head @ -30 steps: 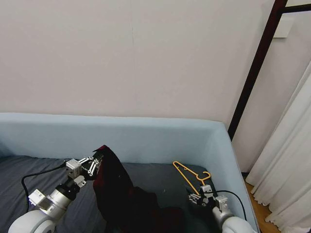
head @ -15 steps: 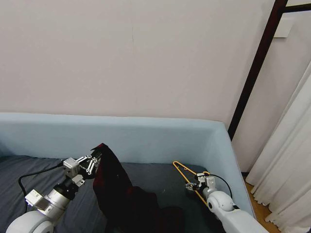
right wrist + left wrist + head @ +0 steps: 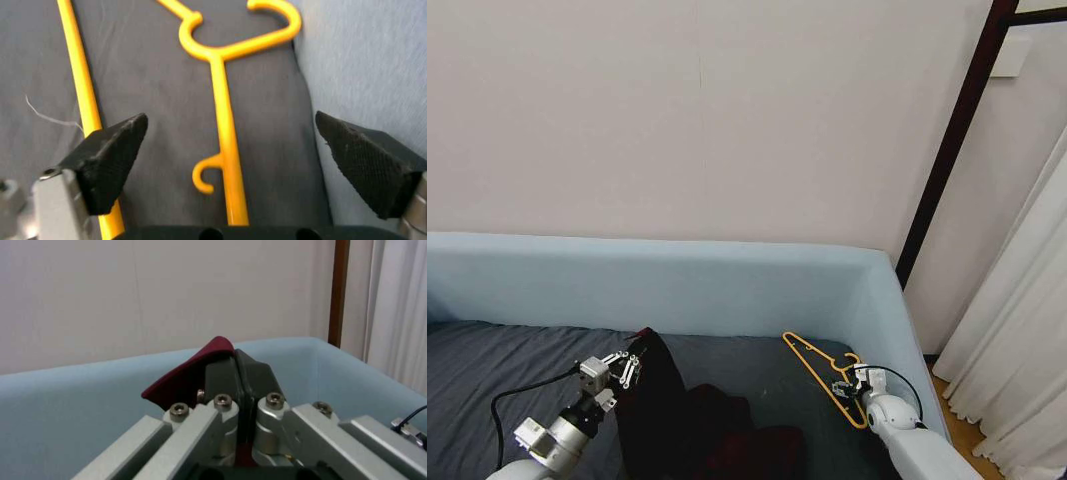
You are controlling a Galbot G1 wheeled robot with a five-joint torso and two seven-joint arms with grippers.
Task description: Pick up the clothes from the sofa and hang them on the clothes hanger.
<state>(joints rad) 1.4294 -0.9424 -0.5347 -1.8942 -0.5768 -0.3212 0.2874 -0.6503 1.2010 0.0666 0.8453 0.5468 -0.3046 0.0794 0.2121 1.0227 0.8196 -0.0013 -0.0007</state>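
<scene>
"where's the garment (image 3: 677, 420)?"
"dark red, one corner lifted, the rest heaped on the grey sofa seat (image 3: 757, 360)."
"and the hanger (image 3: 224, 115)?"
"yellow, flat on the seat near the sofa's right end, apart from the garment."

Plain off-white wall (image 3: 697, 120) behind both sets of fingers, lit evenly. Pale blue sofa (image 3: 727, 285): backrest runs beyond the left fingers (image 3: 632, 365), and the side arm (image 3: 885, 320) stands just outboard of the right fingers (image 3: 110, 160). Dark grey seat cushion (image 3: 487, 350) lies beneath them. Farther out past the right fingers: dark brown post (image 3: 951, 150), white curtain (image 3: 1017, 350), strip of wooden floor (image 3: 954, 430).
</scene>
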